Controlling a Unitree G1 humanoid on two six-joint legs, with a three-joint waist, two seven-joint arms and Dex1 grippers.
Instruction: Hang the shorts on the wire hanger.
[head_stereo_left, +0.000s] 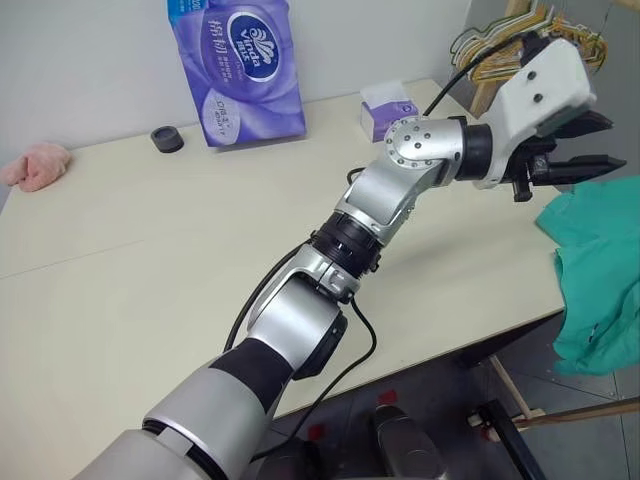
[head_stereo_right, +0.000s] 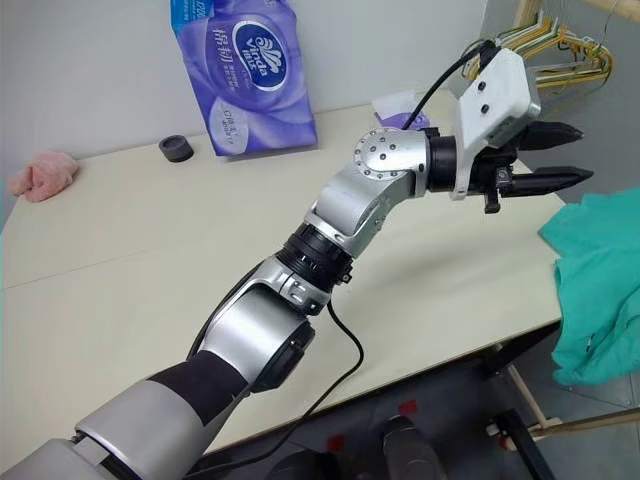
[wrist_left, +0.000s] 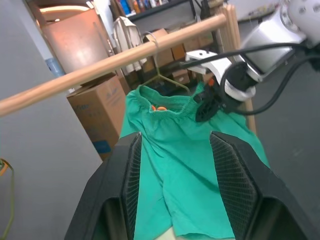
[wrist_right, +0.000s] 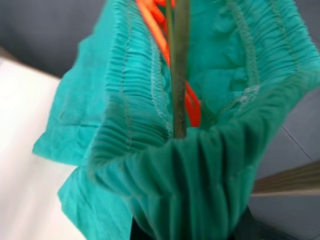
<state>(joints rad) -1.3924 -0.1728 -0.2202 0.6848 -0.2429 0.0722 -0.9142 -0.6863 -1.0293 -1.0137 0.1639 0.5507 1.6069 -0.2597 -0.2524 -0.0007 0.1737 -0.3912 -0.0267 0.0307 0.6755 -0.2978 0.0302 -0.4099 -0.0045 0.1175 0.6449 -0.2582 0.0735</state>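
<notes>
While draped on the wire hanger (wrist_left: 165, 80), teal shorts (wrist_left: 185, 165) show orange drawstring (wrist_right: 155, 30).

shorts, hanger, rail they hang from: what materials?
Shorts: thin woven cloth, matte teal; gathered elastic waistband, soft folds. Wire hanger: thin metal wire by the look, dull olive-gold, possibly coated. Rail: pale round wood, unpainted.

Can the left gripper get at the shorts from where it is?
Probably yes: the left gripper is open and aimed at the shorts, nothing between them. They are already held near the waistband.
</notes>
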